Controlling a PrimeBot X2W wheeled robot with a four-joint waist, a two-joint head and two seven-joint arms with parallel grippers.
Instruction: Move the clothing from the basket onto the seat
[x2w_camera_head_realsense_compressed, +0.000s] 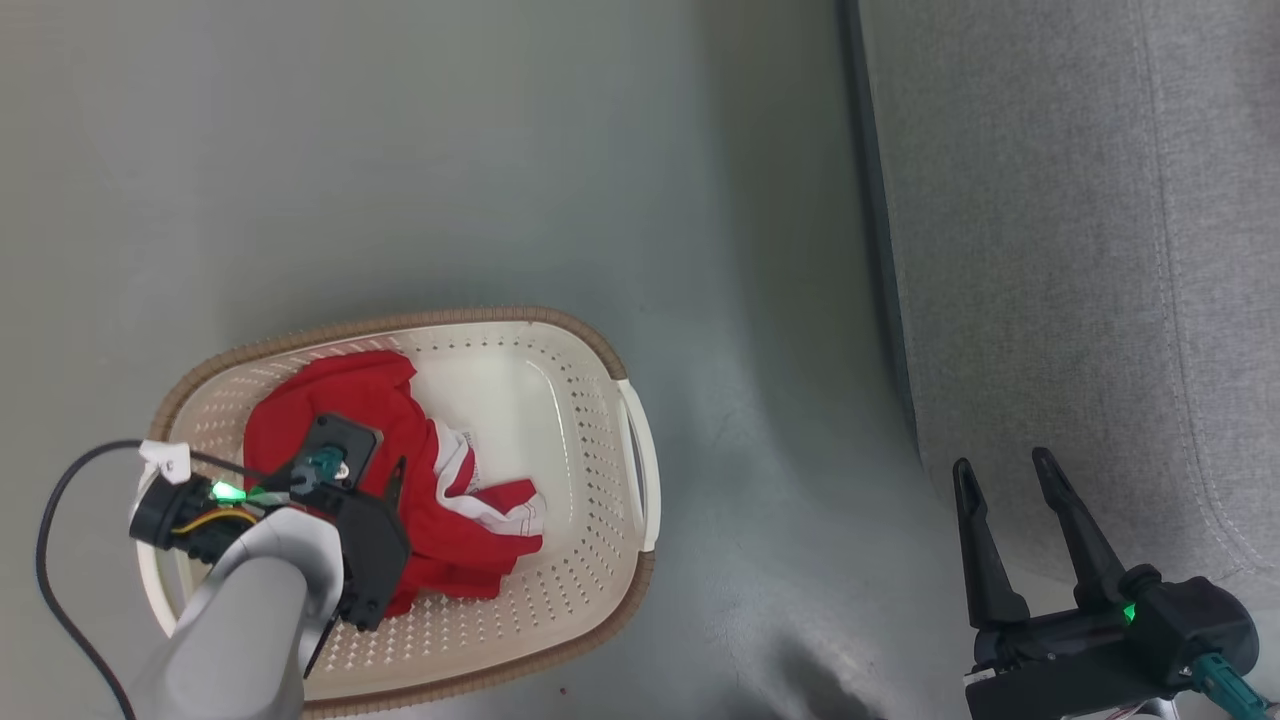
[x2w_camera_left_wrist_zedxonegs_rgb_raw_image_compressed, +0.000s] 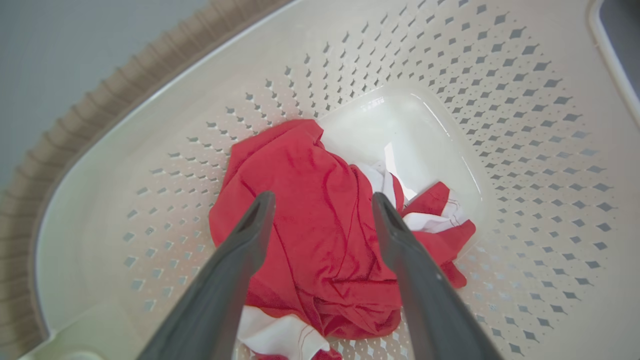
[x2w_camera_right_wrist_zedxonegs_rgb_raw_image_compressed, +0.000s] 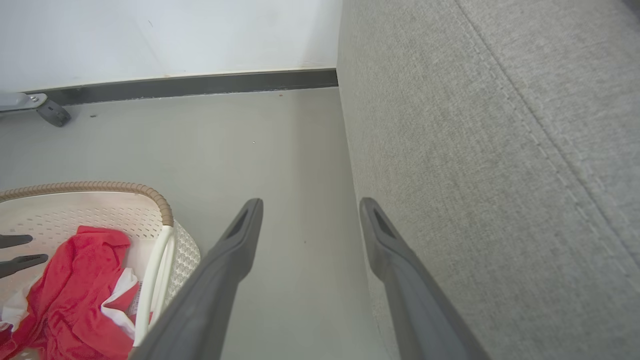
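Clothing (x2w_camera_head_realsense_compressed: 440, 545): one crumpled red heap with white trim, lying on the bottom of the basket (x2w_camera_head_realsense_compressed: 590, 450), left of centre. White parts show on the heap's right side. The left wrist view shows more white at the edge nearest the camera. Glossy bare bottom panel is visible beyond the heap, toward the basket's right end.

Basket: cream, perforated walls, brown ribbed rim, white handle (x2w_camera_head_realsense_compressed: 640, 460) at the right end. It stands on the grey floor (x2w_camera_head_realsense_compressed: 500, 150), well apart from the seat (x2w_camera_head_realsense_compressed: 1050, 250), with a strip of floor between them.

Seat: grey woven cushion along the floor's right side, with a stitched seam running down it.

Left hand (x2w_camera_left_wrist_zedxonegs_rgb_raw_image_compressed: 322, 200): wide open, pointed down into the basket, fingers straddling the middle of the red heap. It is gripping nothing. Can't tell if the tips touch the cloth. Green light is lit at the wrist, and a black cable (x2w_camera_head_realsense_compressed: 60, 520) loops off to the left.

Right hand (x2w_camera_head_realsense_compressed: 1003, 462): wide open, holding nothing, over the floor just beside the seat's front edge, fingers pointing away from the robot. In the right wrist view one finger shows against the floor, the other against the seat's front face.

Far edge of the floor: dark skirting (x2w_camera_right_wrist_zedxonegs_rgb_raw_image_compressed: 200, 85) under a pale wall, with a caster (x2w_camera_right_wrist_zedxonegs_rgb_raw_image_compressed: 52, 114) at the far left.
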